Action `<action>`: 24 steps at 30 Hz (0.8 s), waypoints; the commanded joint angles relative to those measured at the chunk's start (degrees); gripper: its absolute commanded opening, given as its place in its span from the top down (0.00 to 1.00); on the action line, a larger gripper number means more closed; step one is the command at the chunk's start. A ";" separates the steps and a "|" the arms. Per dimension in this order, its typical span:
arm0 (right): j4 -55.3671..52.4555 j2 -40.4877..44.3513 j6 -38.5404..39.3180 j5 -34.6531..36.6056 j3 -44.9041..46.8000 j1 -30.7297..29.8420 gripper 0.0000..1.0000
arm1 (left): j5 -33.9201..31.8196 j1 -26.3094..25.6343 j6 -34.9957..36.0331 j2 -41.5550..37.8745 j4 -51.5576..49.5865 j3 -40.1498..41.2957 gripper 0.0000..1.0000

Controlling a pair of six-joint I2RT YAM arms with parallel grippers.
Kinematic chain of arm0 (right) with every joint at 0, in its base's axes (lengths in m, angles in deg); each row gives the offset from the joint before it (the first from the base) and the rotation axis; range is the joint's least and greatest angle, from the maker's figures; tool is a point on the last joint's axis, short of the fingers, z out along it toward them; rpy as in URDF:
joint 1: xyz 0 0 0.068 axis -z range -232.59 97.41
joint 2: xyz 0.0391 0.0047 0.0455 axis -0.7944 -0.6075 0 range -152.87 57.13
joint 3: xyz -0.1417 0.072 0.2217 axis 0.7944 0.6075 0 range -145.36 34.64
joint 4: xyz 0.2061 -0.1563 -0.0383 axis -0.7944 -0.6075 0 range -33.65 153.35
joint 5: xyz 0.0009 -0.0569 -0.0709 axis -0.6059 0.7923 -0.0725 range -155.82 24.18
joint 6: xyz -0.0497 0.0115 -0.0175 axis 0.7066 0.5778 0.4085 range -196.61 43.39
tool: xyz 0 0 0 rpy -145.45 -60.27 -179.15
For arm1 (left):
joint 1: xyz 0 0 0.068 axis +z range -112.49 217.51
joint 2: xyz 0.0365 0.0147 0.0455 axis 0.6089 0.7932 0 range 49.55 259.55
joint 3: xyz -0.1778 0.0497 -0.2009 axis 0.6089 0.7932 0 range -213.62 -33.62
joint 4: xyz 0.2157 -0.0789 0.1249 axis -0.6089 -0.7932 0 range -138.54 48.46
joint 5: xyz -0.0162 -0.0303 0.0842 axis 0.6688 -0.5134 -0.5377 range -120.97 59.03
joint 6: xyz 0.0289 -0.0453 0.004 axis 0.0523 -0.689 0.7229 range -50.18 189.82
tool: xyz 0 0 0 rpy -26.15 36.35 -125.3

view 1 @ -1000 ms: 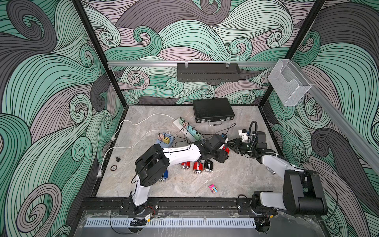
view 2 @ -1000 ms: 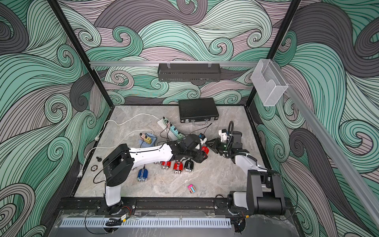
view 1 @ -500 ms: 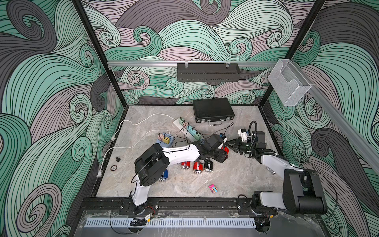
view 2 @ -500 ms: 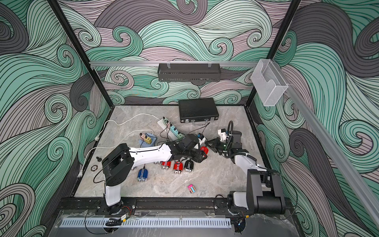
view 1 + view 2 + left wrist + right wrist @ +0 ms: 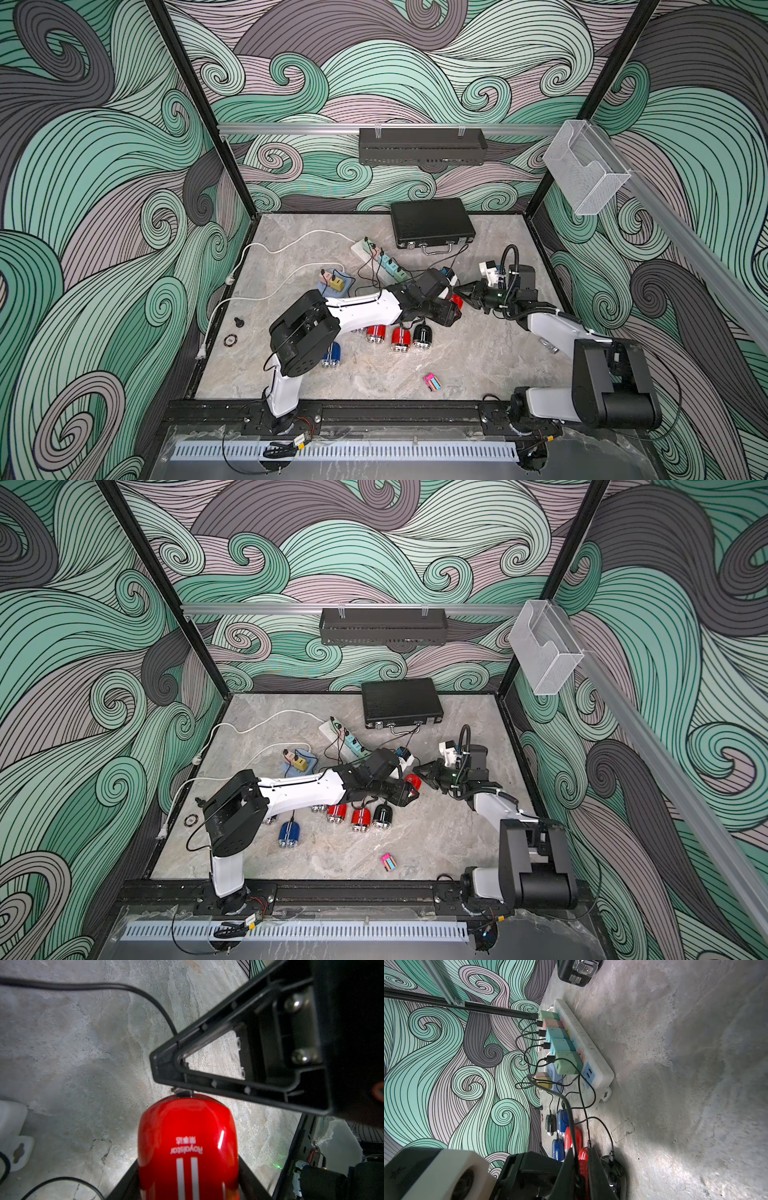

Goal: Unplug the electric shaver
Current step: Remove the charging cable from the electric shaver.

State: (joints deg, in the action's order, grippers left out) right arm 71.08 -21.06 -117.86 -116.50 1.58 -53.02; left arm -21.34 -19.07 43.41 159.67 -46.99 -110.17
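Electric shaver, red and glossy with two white stripes (image 5: 187, 1147), is seen low over the grey marbled table (image 5: 478, 361), in front of the long white power strip (image 5: 591, 1047) and off to the robot's right of that strip's near end. It is held clear of the table.

The space in front of the strip is crossed by the white left arm. The shaver's body is held between the fingers of the left gripper (image 5: 455, 306), which are set partway apart with one black finger against each side. From the right of the strip's near end, the black charging cable (image 5: 571, 1126) is clamped by the right gripper (image 5: 461, 289), whose jaws are drawn tight together just where the plug meets the shaver's rounded end. Whether the plug is seated there cannot be told.

Behind the strip, a closed black case (image 5: 432, 222) is laid flat. A row of pastel chargers (image 5: 560, 1044) is plugged into the strip.

Nearer the robot than the strip, a row of three more shavers (image 5: 400, 338), two red and one black, is laid side by side. A blue shaver (image 5: 331, 355) is set further to the left. Furthest in front of the strip, a small pink-and-blue block (image 5: 432, 381) is seen.
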 commanded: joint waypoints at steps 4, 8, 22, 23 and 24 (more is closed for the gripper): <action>0.65 -0.81 -0.67 -0.80 0.23 -0.36 0.93 | 1.35 0.60 -0.48 -2.50 3.26 0.18 0.87; 0.63 -0.59 -0.75 -0.52 0.02 -0.36 0.94 | 1.78 0.59 -0.61 -2.51 3.26 0.44 0.87; -0.81 -1.83 -0.04 2.56 -4.54 -0.36 0.94 | 1.80 0.50 -1.17 -1.79 0.22 -0.08 0.87; -1.31 -1.94 0.24 2.91 -4.91 -0.29 0.94 | 1.80 0.51 -1.18 -1.81 0.02 -0.09 0.87; -1.65 -2.09 0.50 3.10 -5.26 -0.28 0.94 | 1.80 0.50 -1.18 -1.87 0.00 0.07 0.87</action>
State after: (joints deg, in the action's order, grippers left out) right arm 68.85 -22.77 -117.71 -115.45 -1.22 -53.41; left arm -20.47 -18.67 42.60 159.67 -45.73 -109.56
